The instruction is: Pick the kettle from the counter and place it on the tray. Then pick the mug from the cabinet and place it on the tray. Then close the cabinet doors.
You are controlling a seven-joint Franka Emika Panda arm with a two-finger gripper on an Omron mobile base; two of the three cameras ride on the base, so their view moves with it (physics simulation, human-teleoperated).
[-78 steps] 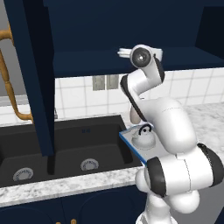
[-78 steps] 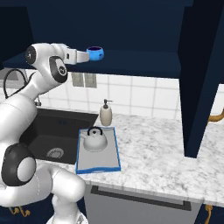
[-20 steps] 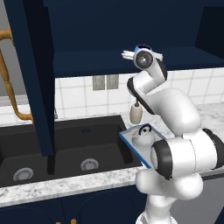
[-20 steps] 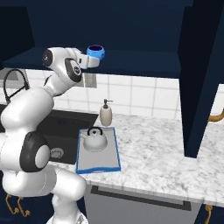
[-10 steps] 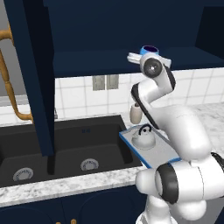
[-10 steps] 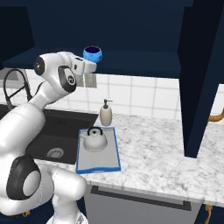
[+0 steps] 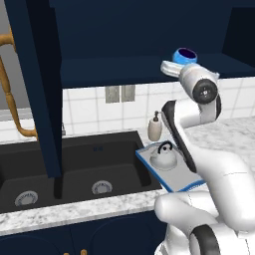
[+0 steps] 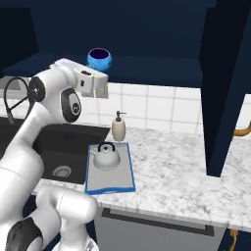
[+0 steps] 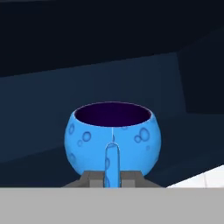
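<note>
Up close, the fingers (image 9: 112,178) pinch the short handle of the round, glossy blue mug (image 9: 113,138), held upright. Below, the domed silver kettle (image 8: 106,157) sits on the flat blue-rimmed tray (image 8: 125,180) on the speckled stone table (image 8: 176,171). Behind is the navy cabinet (image 7: 129,35).

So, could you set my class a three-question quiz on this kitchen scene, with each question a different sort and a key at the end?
1. True or false: the kettle sits on the tray.
2. What does the gripper hold by its handle? A) the soap bottle B) the mug C) a cabinet door
3. Fill in: the soap bottle stands on the counter just behind the ____.

Key: 1 true. 2 B: in the hand view the fingers sit either side of the handle of the mug. 3 tray.
</note>
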